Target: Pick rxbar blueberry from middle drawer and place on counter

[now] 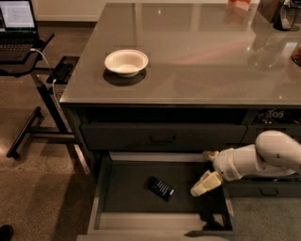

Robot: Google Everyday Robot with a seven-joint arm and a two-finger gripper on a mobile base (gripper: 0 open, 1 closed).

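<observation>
The rxbar blueberry [162, 188] is a small dark bar with pale print, lying flat on the bottom of the open middle drawer [127, 190], near its centre. My gripper [205, 183] reaches in from the right on a white arm and hangs inside the drawer's right part, to the right of the bar and apart from it. It holds nothing that shows. The grey counter [197, 52] spreads above the drawers.
A white bowl [126, 61] stands on the counter's left part. Several items sit at the counter's far right edge [287, 14]. A closed upper drawer front [162, 136] lies above the open one. A black laptop stand [35, 89] with a laptop is at the left.
</observation>
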